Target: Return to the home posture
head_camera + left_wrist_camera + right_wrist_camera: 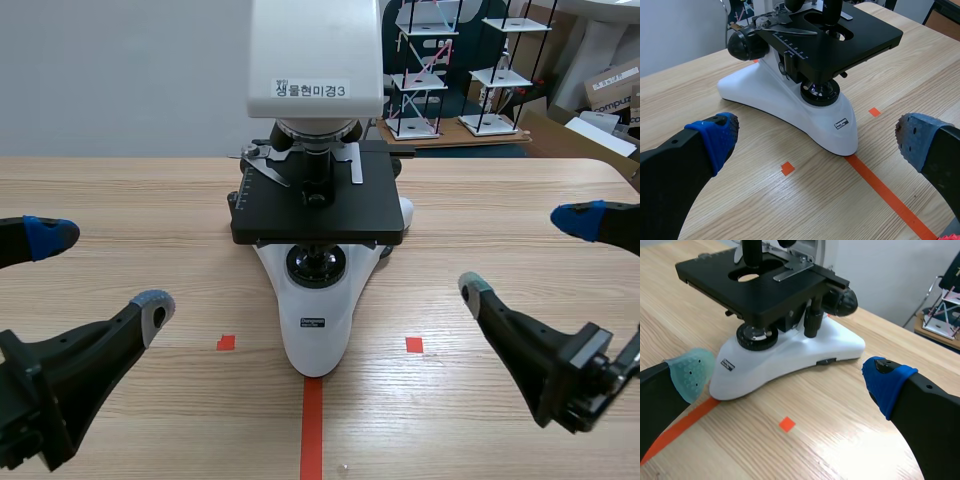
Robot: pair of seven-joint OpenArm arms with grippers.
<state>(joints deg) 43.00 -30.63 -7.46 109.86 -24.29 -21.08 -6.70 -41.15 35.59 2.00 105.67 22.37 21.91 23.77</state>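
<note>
Grippers sit nearest, low over the wooden worktop (130,200), one at each side. The left gripper (105,270) is released: its two thick black fingers are spread wide with nothing between them, one pad blue and the other grey-green. The right gripper (524,254) is released in the same way and holds nothing, with a blue pad on its outer finger and a grey-green pad on its inner one. Both hang well apart from the microscope (315,320), which stands between them on the middle of the worktop.

An orange-red tape line (311,430) runs from the near edge straight up to the tip of the microscope's white base. A small tape square (226,343) lies to the left of that tip and a second square (414,344) to the right, both just beside the base but not touching it.

Farther on, the base carries a round lamp lens (316,264) set in a black ring. Over it spreads the flat black stage (318,210), with a metal slide clip (265,165) on top and a white scale along one edge. A black focus knob (746,45) juts out at the microscope's side below the stage. The white head (315,50) rises above the stage and bears a white label (311,89) with printed characters.

Beyond the worktop's far edge stand white shelf racks (420,80) and a cardboard box (612,85).
</note>
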